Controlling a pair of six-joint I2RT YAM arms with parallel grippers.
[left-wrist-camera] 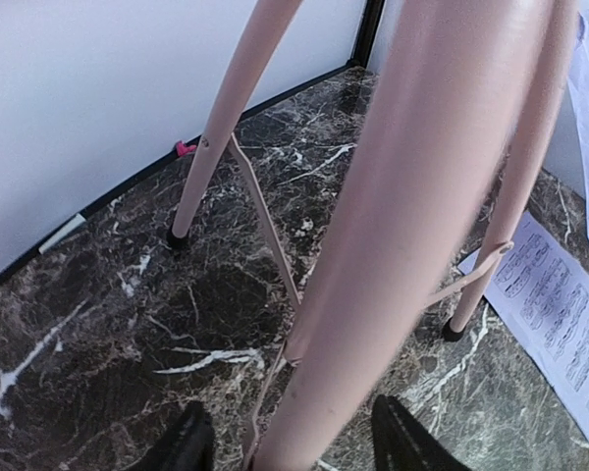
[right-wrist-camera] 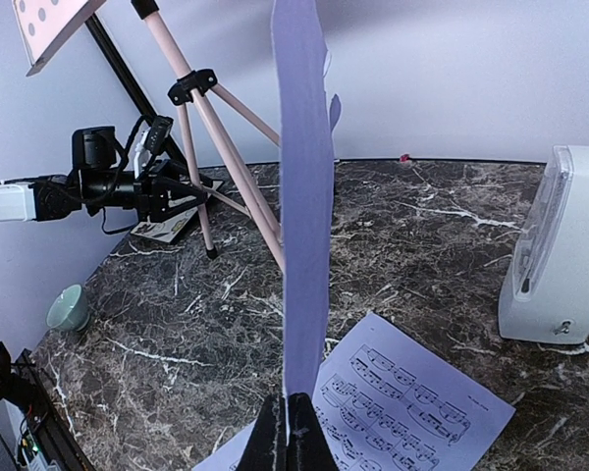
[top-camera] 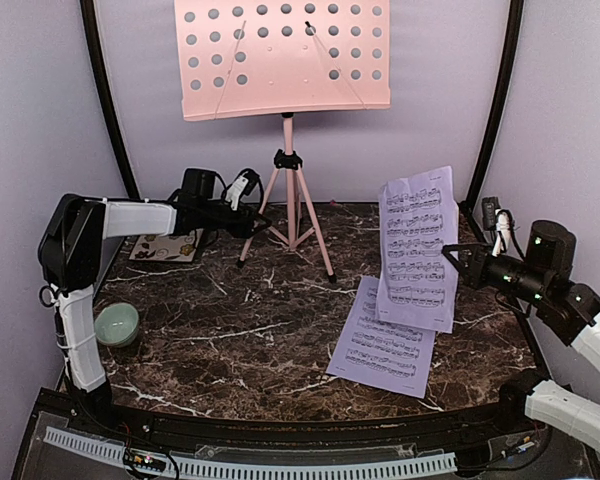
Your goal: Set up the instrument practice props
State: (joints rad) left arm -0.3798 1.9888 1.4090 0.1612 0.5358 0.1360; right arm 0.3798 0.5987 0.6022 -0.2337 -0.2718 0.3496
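Observation:
The pink music stand stands on tripod legs at the back middle. My left gripper is open with its jaws on either side of the stand's near left leg; a gap shows beside the left finger. My right gripper is shut on one sheet-music page and holds it upright by its edge; that page is edge-on in the right wrist view. The second page lies flat on the table. The white-grey metronome stands at the right, seen only in the right wrist view.
A pale green bowl sits at the near left. A floral coaster lies under the left arm at the back left. Black frame posts and pale walls close the back and sides of the dark marble table.

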